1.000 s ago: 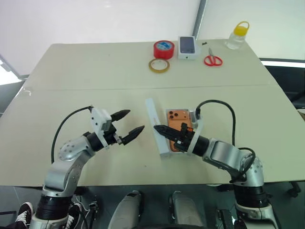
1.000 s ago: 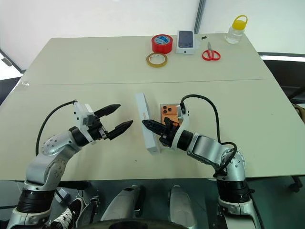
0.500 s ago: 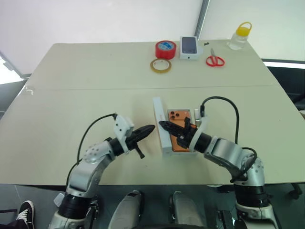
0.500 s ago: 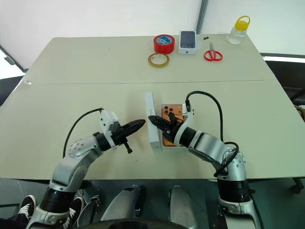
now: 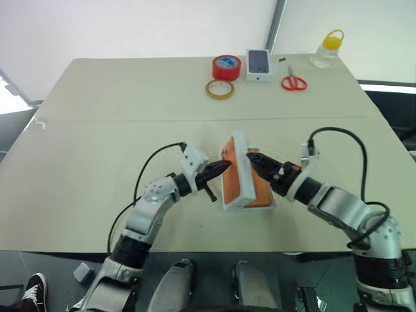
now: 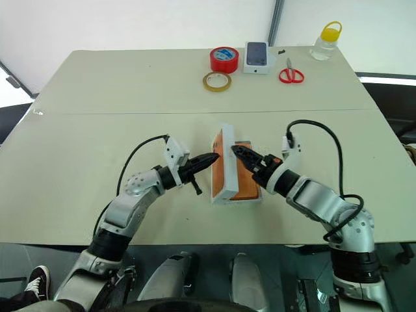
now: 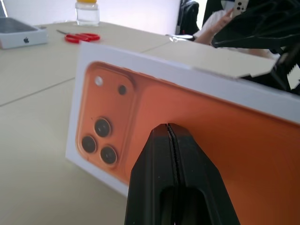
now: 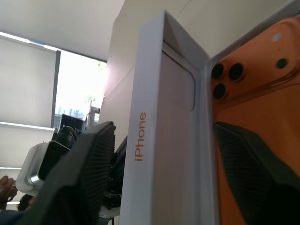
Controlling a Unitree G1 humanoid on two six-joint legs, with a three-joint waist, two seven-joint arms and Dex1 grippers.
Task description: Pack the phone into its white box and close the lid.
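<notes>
So the white cardboard lid [image 5: 236,170] with the orange phone picture on its top is standing tilted on its long edge, leaning over the shallow white box [image 5: 255,205] where the orange-backed phone [image 5: 261,188] lies. The left gripper [image 5: 223,167], fingers pressed together and holding nothing, touches the lid's printed face. The right gripper [image 5: 257,160], spread wide and empty, sits just beside the lid's other side, so I'd guess the nearer left one tips it down lengthwise.

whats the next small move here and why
Probably the shut left gripper should keep pushing the lid over to the right, down onto the white box. The lid stands tilted on edge above the phone, and the right gripper has open fingers beside it to steady it.
</notes>
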